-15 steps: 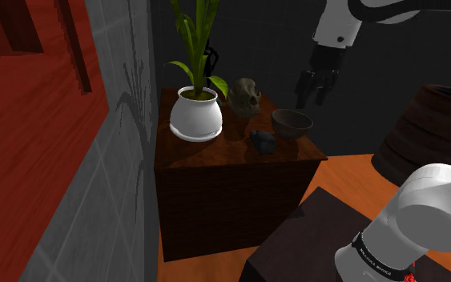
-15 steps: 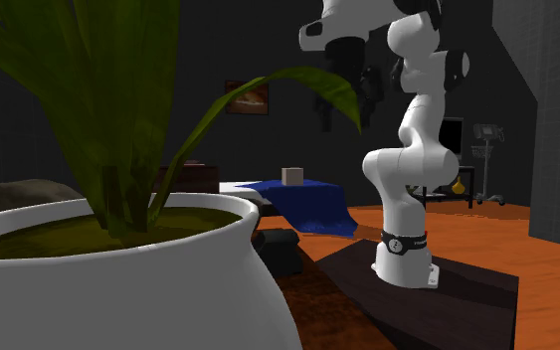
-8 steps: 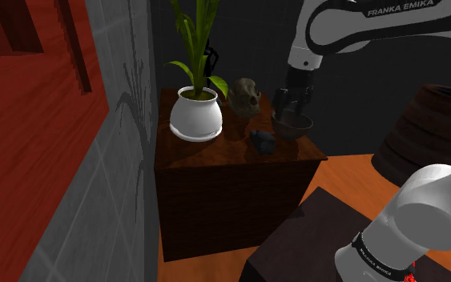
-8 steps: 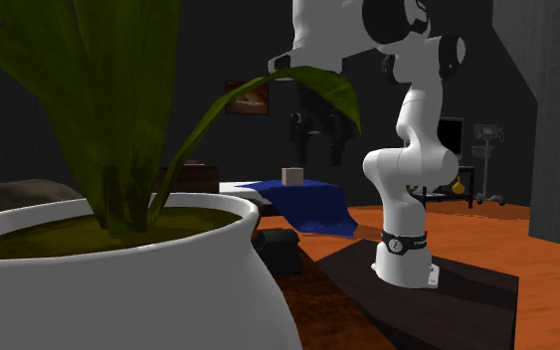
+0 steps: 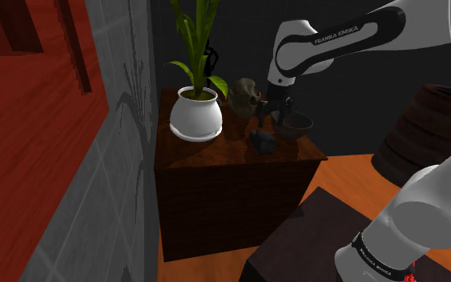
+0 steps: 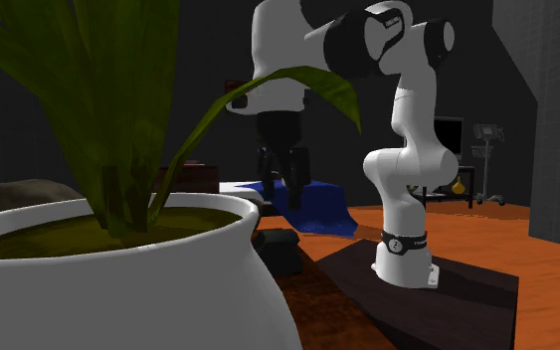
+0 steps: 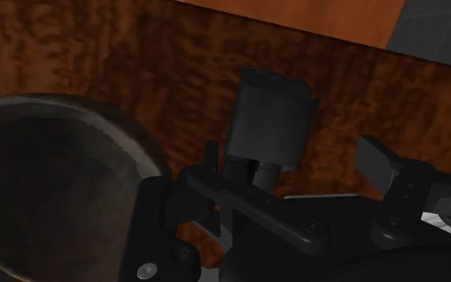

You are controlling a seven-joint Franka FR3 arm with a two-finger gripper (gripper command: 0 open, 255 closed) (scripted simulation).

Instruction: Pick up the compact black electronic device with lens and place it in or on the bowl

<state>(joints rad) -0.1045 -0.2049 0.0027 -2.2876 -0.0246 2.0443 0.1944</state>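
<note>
Descent onto device (image 5: 262,142), by the look of it; hand (image 5: 273,114) open, fingers (image 7: 374,158) well apart, hovering above it; device on table (image 5: 215,152), just near and left of bowl (image 5: 294,124); lower straight, centre, close gently, clear of rim.

A white pot (image 5: 195,118) with a green plant (image 5: 193,40) stands on a wooden cabinet (image 5: 231,196). A brown skull-shaped ornament (image 5: 246,96) sits just beside the pot, a barrel (image 5: 424,132) well apart.

Device (image 7: 270,120) dark grey-black. Bowl (image 5: 299,126) dull grey-brown. Desk (image 5: 207,150) mottled red-brown wood grain. Plant pot (image 5: 195,118) white, leaves (image 5: 190,36) green. Floor (image 5: 345,172) orange.
</note>
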